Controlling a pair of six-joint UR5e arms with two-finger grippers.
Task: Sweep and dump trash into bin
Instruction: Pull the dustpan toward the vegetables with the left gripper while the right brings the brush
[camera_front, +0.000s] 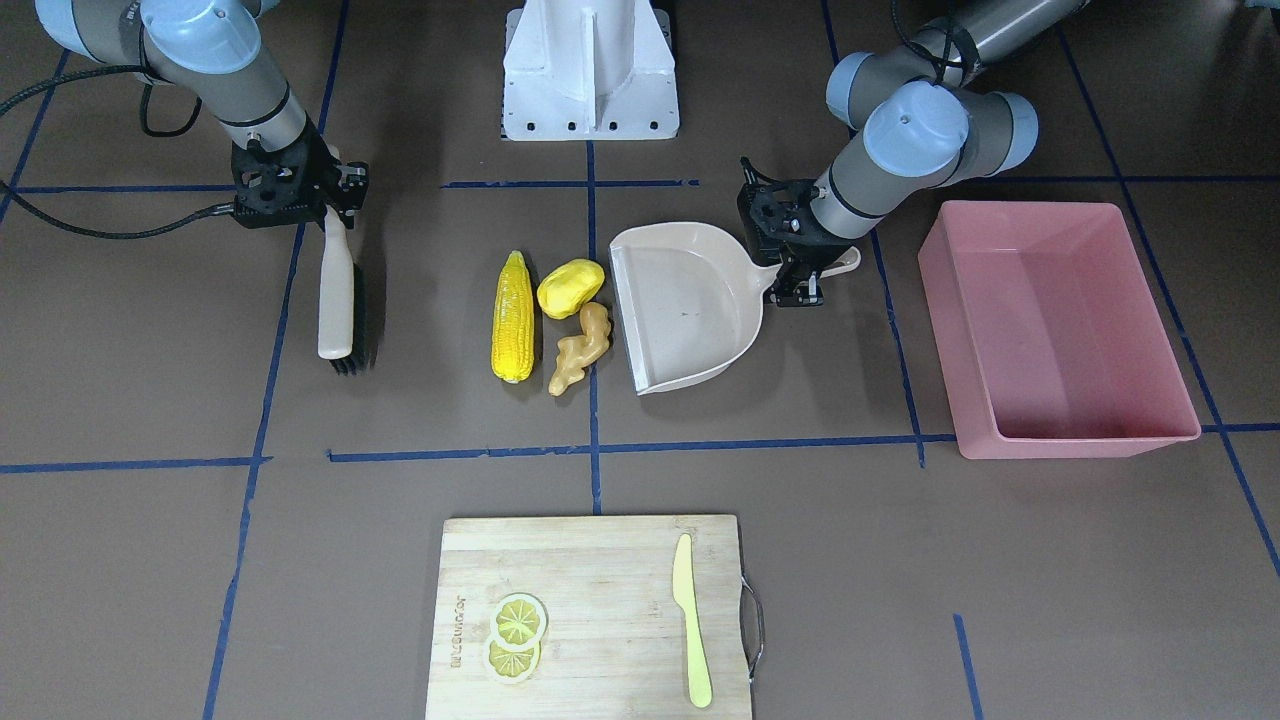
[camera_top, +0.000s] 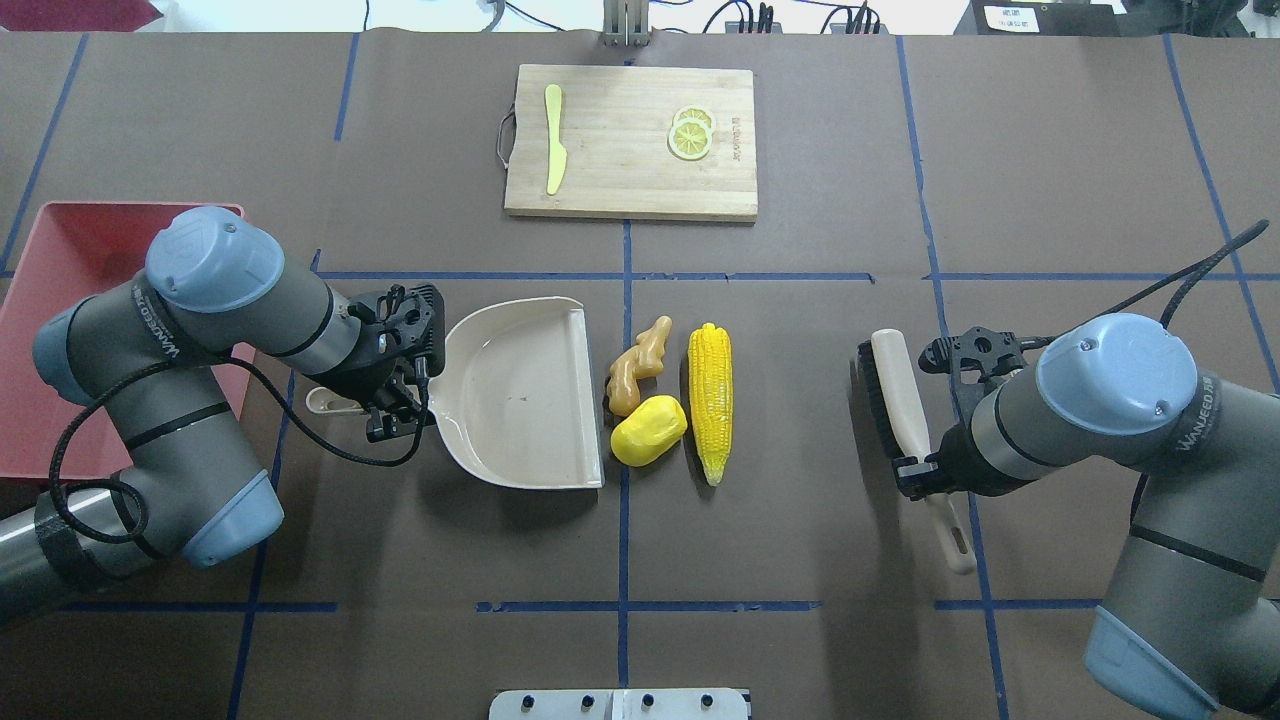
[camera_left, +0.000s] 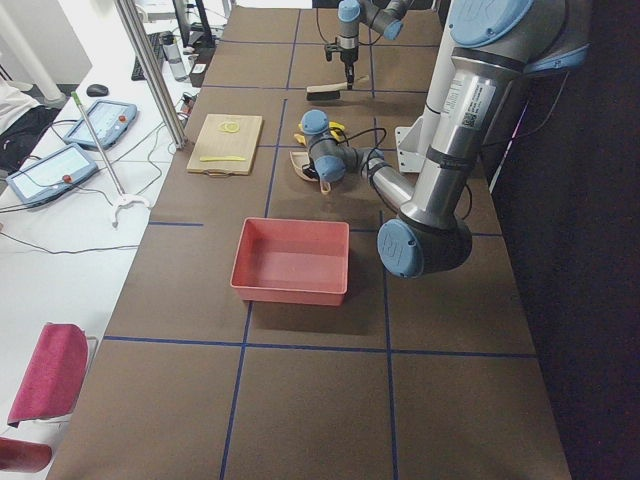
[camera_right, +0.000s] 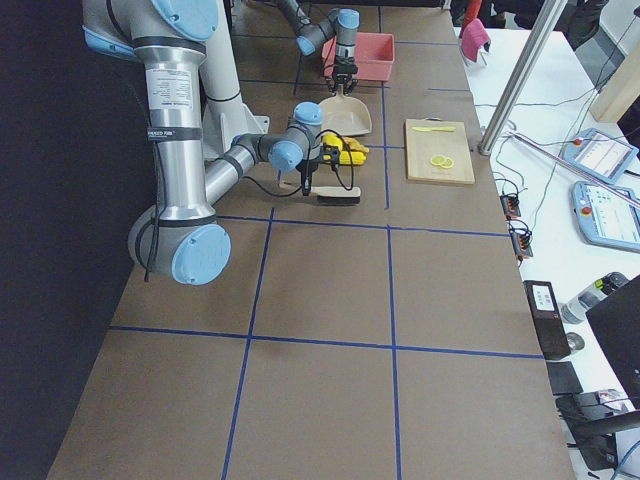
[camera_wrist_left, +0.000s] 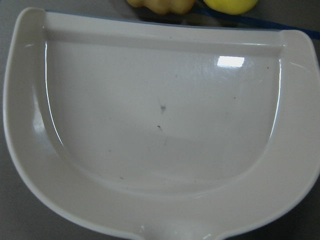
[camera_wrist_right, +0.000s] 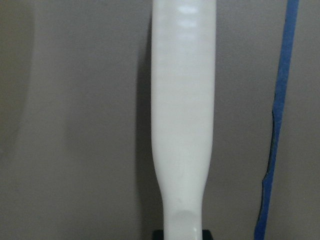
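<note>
The trash lies mid-table in a tight group: a long corn cob (camera_front: 512, 318), a rounded yellow potato lump (camera_front: 571, 288) and a tan ginger root (camera_front: 582, 348). A beige dustpan (camera_front: 690, 310) rests flat with its open mouth just beside the ginger and potato. My left gripper (camera_front: 800, 278) is shut on its handle. The pan (camera_wrist_left: 160, 125) is empty in the left wrist view. My right gripper (camera_front: 335, 205) is shut on the handle of a brush (camera_front: 337, 300), bristles down on the table, well clear of the corn. The pink bin (camera_front: 1075, 437) stands empty beyond the dustpan, behind my left arm.
A wooden cutting board (camera_front: 590, 560) at the operators' edge carries two lime slices (camera_front: 515, 635) and a pale yellow knife (camera_front: 692, 620). The white robot base (camera_front: 590, 70) stands at the opposite edge. Blue tape lines cross the brown table.
</note>
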